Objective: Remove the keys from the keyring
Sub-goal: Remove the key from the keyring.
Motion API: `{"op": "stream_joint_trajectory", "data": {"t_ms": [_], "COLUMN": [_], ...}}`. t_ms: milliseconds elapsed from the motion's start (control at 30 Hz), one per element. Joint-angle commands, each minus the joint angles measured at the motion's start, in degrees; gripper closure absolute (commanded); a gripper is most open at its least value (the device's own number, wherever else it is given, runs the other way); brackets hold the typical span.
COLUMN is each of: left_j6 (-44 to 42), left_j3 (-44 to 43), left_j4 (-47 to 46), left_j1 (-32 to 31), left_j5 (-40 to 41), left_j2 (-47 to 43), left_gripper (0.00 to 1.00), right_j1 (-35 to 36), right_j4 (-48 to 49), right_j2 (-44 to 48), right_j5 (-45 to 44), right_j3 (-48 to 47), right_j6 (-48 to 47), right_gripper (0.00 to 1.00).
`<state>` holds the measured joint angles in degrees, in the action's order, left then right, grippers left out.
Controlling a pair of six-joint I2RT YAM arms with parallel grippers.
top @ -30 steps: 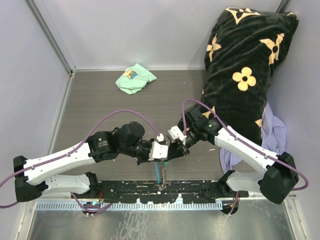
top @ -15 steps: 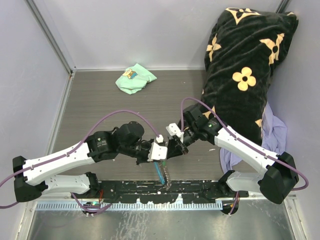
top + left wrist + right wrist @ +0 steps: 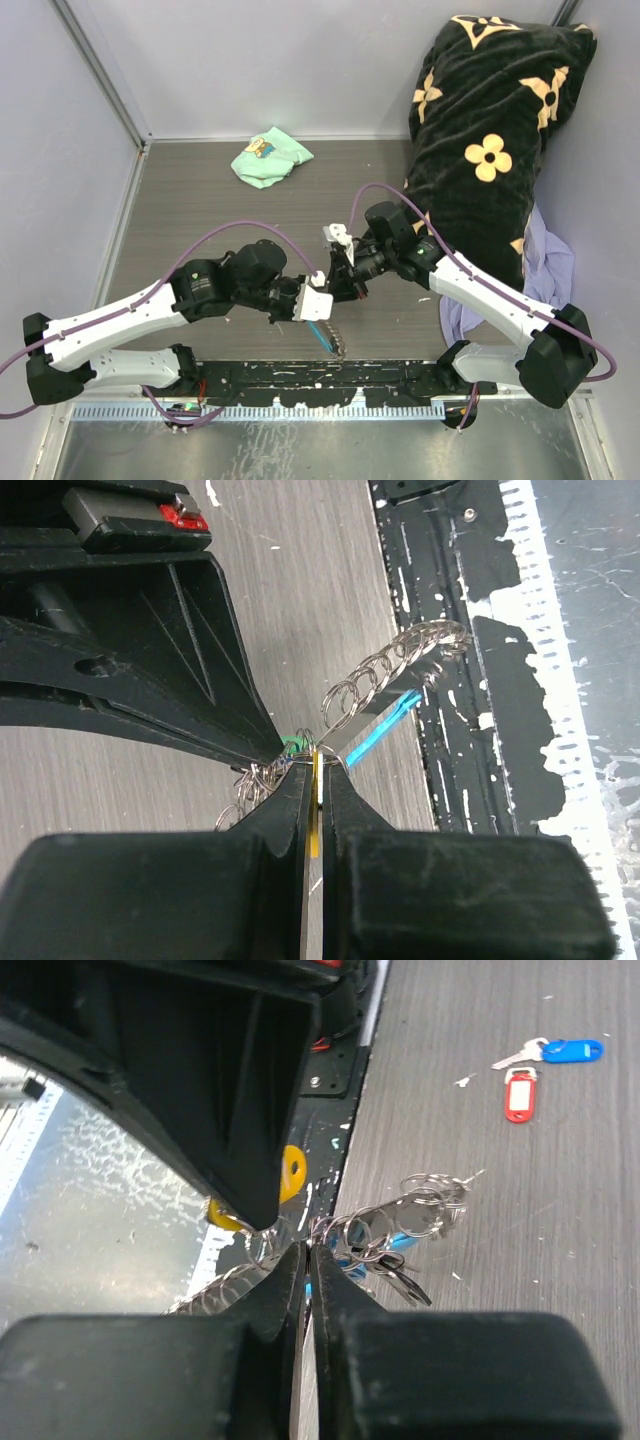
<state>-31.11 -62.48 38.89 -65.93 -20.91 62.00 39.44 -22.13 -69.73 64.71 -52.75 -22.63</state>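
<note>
Left pincer [image 3: 316, 758] is pinching a yellow-tagged key [image 3: 316, 820] by its tag; right pincer [image 3: 305, 1248] is clamping the keyring [image 3: 350, 1230] by its wire. Both are probably handling light, stiff and slippery.

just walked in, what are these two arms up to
Both arms meet above the table, working on a keyring. The left arm has its jaws shut on a yellowish key tag; the right arm has its jaws shut on the keyring beside it. The chain and sky-blue fob trail from it. A red tag and a blue-tagged key already lie loose on the table.
</note>
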Motion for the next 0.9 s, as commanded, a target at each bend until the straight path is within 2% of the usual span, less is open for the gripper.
{"op": "stream_joint_trajectory", "data": {"t_ms": [0, 167, 267, 367, 467, 533, 600, 700, 800, 867], "left_j6": [-0.9, -1.9, -2.5, -2.6, -2.9, -3.0, -3.2, -3.3, -3.4, -3.7], "left_j3": [-1.3, -0.3, 0.9, 2.3, 3.2, 3.4, 3.5, 3.4, 3.5, 3.7], "left_j4": [-2.6, -2.8, -3.2, -3.7, -3.5, -3.4, -3.3, -3.3, -3.4, -3.4], "left_j1": [-0.2, -0.2, -0.1, 0.5, 1.0, 1.3, 1.6, 1.8, 1.9, 2.1], "left_j5": [-2.0, -0.9, 0.0, 0.1, 0.3, 0.3, 0.5, 0.2, 0.1, 0.3], "left_j2": [-1.9, -2.5, -3.4, -4.3, -4.7, -5.0, -5.3, -5.9, -6.7, -7.1], "left_gripper": [1.0, 1.0, 1.0, 1.0, 1.0, 1.0, 1.0, 1.0, 1.0, 1.0], "right_j1": [-1.4, -1.5, -1.4, -1.7, -2.8, -3.3, -3.4, -3.4, -3.3, -3.3], "right_j4": [10.9, 13.8, 13.7, 13.1, 13.0, 13.0, 12.6, 7.0, 0.3, -2.5], "right_j2": [1.4, 0.8, 1.0, 1.1, 1.1, 1.2, 1.5, 1.2, 1.1, 1.5], "right_j5": [-8.7, -15.5, -16.5, -13.2, -3.2, 6.2, 10.0, 2.8, -0.1, -1.5], "right_j3": [0.7, 1.9, 1.8, 1.5, 0.9, 0.7, 0.8, -0.1, -0.9, -1.2], "right_j6": [12.1, 16.2, 16.1, 15.5, 16.0, 15.5, 14.5, 7.9, -1.8, -6.2], "right_gripper": [0.84, 0.64, 0.56, 0.52, 0.49, 0.48, 0.49, 0.52, 0.56, 0.68]}}
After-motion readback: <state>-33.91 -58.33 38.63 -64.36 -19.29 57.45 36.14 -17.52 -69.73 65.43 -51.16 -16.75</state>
